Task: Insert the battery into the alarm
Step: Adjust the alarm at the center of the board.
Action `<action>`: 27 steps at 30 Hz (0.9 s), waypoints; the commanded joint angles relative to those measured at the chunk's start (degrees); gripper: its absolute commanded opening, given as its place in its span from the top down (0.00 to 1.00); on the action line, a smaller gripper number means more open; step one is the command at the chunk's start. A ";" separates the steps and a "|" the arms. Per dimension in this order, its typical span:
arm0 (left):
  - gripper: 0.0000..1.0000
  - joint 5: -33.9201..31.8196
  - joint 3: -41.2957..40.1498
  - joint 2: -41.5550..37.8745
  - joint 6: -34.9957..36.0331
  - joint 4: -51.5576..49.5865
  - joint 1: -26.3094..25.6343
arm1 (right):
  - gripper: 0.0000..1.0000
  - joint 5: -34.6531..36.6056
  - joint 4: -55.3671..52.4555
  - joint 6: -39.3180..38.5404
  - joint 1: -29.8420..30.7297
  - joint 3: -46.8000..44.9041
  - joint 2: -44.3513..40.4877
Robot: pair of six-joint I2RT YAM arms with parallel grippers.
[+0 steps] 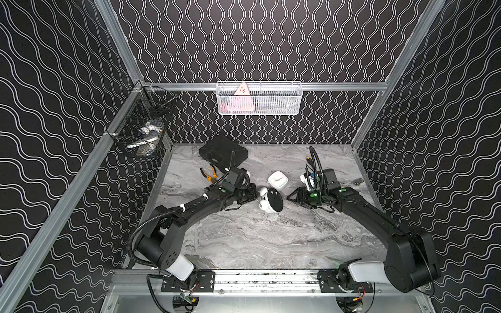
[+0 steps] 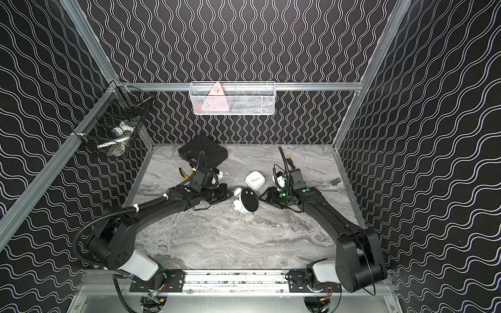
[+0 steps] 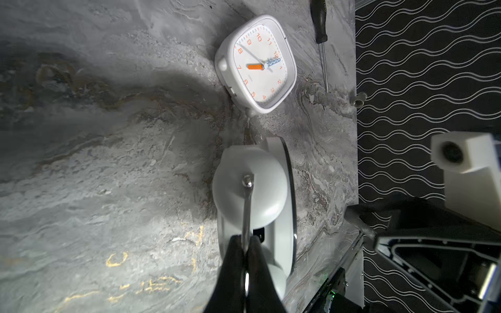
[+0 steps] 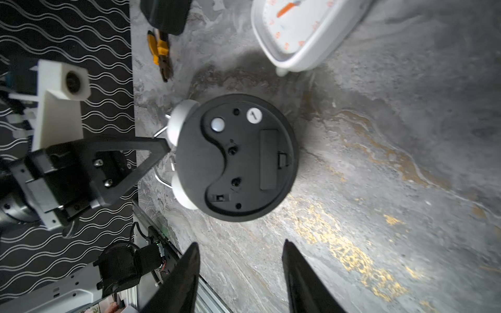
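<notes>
Clutter near the alarm (image 1: 272, 201): a square white clock (image 1: 278, 181) lies just behind it. Pliers (image 1: 208, 173) and a black case (image 1: 223, 153) lie behind the left arm. A screwdriver (image 3: 321, 40) and a small metal cylinder (image 1: 359, 181) lie toward the right wall.

The alarm is held up off the table (image 1: 257, 244) by the left gripper, between both grippers. Its black back is turned up and toward the right gripper (image 4: 240, 244), and its bells (image 4: 180, 122) point toward the left gripper (image 3: 246, 244). The battery cover (image 4: 269, 160) is closed, with its long axis parallel to the line joining the bells.

The left gripper is clamped tight on a thin metal rod (image 3: 247, 206) at the bells. The right gripper stands partly open and empty, near the alarm but apart from it.
</notes>
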 commanded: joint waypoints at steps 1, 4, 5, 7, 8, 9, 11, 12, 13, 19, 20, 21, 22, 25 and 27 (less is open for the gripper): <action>1.00 -2.86 2.11 -0.92 1.53 -6.33 -0.82 | 0.56 0.28 6.07 0.63 3.19 1.91 -0.05; 1.00 -3.70 3.35 -1.48 0.55 -7.91 -1.57 | 0.64 0.90 8.87 1.22 7.69 3.89 1.63; 1.00 -3.52 3.68 -1.66 0.05 -8.17 -1.68 | 0.66 0.96 10.02 1.45 9.01 4.37 2.44; 1.00 -3.05 4.14 -1.94 -0.91 -8.60 -1.88 | 0.68 0.56 12.29 2.24 10.77 5.09 4.24; 1.00 -2.77 4.42 -1.99 -1.43 -8.92 -1.91 | 0.68 -0.03 13.59 2.75 11.43 5.50 5.37; 1.00 -2.56 4.69 -2.17 -1.70 -9.12 -1.97 | 0.68 -0.46 14.92 3.23 12.18 5.76 6.39; 1.00 -2.32 4.95 -2.46 -2.31 -9.38 -1.98 | 0.68 -0.35 16.50 3.56 13.68 6.41 8.15; 1.00 -2.41 5.05 -2.64 -2.58 -9.62 -2.01 | 0.68 -0.14 17.08 3.54 14.37 6.65 8.80; 1.00 -2.50 5.22 -2.63 -2.80 -9.92 -1.98 | 0.68 0.12 17.75 3.77 14.79 6.70 9.26; 1.00 -1.04 5.49 -2.14 -6.83 -10.18 -1.95 | 0.69 -0.01 21.95 4.87 16.27 5.66 11.95; 1.00 -0.79 5.55 -1.97 -7.39 -9.98 -2.02 | 0.70 0.04 22.09 4.87 16.35 5.48 12.21; 1.00 -0.58 5.58 -1.87 -7.76 -9.87 -1.95 | 0.70 0.01 22.28 4.85 16.40 5.26 12.38; 1.00 -0.24 5.51 -1.70 -8.37 -9.75 -1.95 | 0.70 0.02 22.65 4.80 16.44 4.97 12.48; 1.00 0.07 5.71 -1.38 -8.94 -9.67 -1.95 | 0.72 -0.34 22.87 4.73 16.53 4.31 12.67; 1.00 -0.43 6.09 -1.30 -9.03 -10.21 -1.93 | 0.73 -0.60 23.08 4.86 16.53 3.68 12.36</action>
